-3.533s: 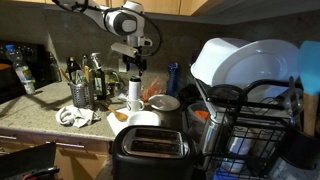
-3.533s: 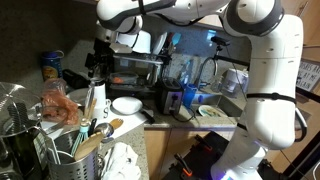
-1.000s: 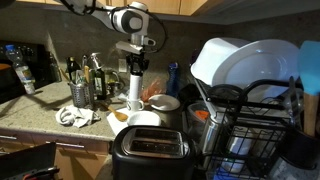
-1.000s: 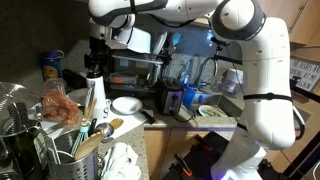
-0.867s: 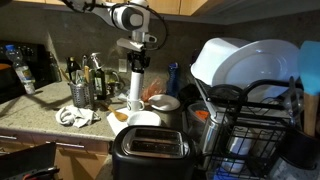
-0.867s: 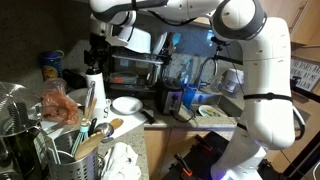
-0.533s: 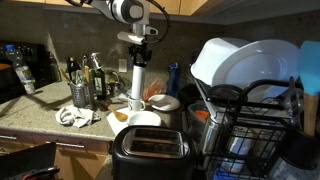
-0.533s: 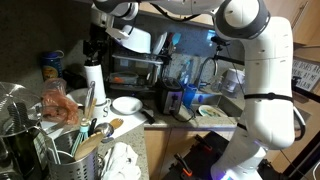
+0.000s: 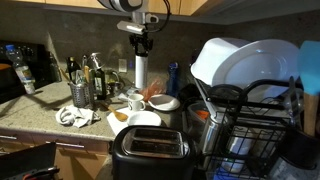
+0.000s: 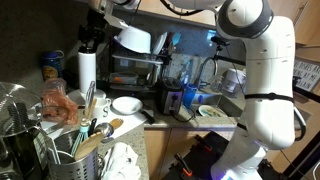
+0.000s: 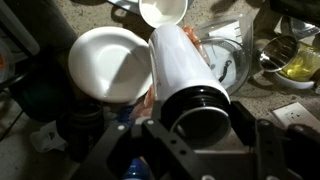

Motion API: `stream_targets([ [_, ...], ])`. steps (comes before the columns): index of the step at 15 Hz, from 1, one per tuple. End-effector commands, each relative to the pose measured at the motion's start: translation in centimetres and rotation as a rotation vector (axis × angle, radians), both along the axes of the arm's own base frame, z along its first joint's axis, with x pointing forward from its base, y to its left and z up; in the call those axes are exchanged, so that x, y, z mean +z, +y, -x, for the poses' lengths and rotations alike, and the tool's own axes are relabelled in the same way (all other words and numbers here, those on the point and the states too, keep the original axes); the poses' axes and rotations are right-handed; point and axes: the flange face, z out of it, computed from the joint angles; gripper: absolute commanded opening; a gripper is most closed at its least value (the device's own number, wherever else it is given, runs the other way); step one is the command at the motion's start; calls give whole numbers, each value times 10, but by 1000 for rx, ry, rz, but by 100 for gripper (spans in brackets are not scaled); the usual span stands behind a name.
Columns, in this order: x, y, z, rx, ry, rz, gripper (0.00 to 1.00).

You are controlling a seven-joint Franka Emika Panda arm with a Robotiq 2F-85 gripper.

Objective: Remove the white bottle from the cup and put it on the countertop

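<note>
Hanging from the hand [image 9: 140,46], the white bottle [image 9: 140,73] is above the cup [image 9: 133,99].

One white bottle [image 9: 139,74], one cup [image 9: 135,100]

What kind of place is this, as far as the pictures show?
Most likely a home kitchen: a toaster stands in front, a dish rack holds white plates, and dark oil bottles stand on the speckled countertop.
</note>
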Motion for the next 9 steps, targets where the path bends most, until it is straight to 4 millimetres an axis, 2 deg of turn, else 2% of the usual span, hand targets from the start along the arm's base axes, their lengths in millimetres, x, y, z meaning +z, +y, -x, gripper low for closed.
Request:
stream_targets([
  [1,10,11,7,8,-7,-69,44],
  [9,-9,59,30,82,43,-123,44],
])
